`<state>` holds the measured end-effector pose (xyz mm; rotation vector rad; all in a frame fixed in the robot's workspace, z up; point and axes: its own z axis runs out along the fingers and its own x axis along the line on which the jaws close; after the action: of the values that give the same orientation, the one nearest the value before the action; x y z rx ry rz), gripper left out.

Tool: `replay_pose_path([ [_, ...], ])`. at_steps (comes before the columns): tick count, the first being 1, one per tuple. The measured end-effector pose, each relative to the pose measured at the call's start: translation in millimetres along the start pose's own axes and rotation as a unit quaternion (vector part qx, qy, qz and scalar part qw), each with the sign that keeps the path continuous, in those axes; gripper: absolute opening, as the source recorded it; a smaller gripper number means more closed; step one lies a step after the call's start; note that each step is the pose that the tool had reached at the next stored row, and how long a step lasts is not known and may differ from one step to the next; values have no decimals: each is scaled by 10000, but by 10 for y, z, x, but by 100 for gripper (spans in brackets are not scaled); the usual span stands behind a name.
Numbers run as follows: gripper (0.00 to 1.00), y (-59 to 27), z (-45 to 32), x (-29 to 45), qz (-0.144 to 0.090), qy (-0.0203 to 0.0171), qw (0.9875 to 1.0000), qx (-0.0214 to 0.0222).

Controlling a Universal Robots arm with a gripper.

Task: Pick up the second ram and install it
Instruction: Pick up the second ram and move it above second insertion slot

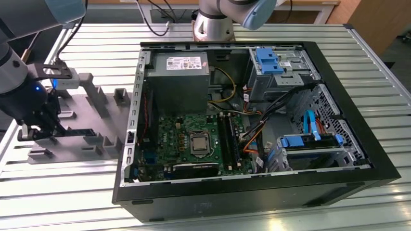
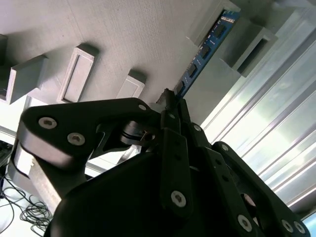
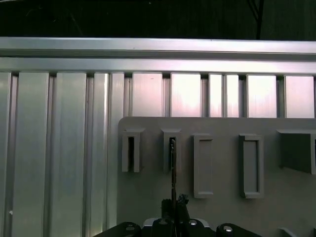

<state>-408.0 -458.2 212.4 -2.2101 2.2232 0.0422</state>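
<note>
The second ram (image 2: 205,49) is a slim blue stick with black chips. Its far end stands between the upright posts of the grey holder tray (image 2: 113,34). In the first wrist view the ram (image 3: 173,168) shows edge-on, running from a slotted post down into the gripper (image 3: 174,205). The black fingers of my gripper (image 2: 172,98) meet on the stick's near end, shut on it. In the exterior view my gripper (image 1: 40,132) is low over the holder tray (image 1: 83,139), on the exterior view's left, beside the open computer case.
The open black computer case (image 1: 257,192) lies on the slatted metal table (image 1: 64,187). Inside it are the green motherboard (image 1: 186,139), long black slots (image 1: 226,137), a grey power-supply box (image 1: 176,82), cables and blue drive brackets (image 1: 308,140). Other grey posts (image 3: 252,165) rise from the tray.
</note>
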Motion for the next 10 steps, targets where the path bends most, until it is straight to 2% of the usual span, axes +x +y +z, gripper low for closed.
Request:
replay_pose_path([
  [10, 14, 1, -40, -1, 0, 2, 10000, -2],
])
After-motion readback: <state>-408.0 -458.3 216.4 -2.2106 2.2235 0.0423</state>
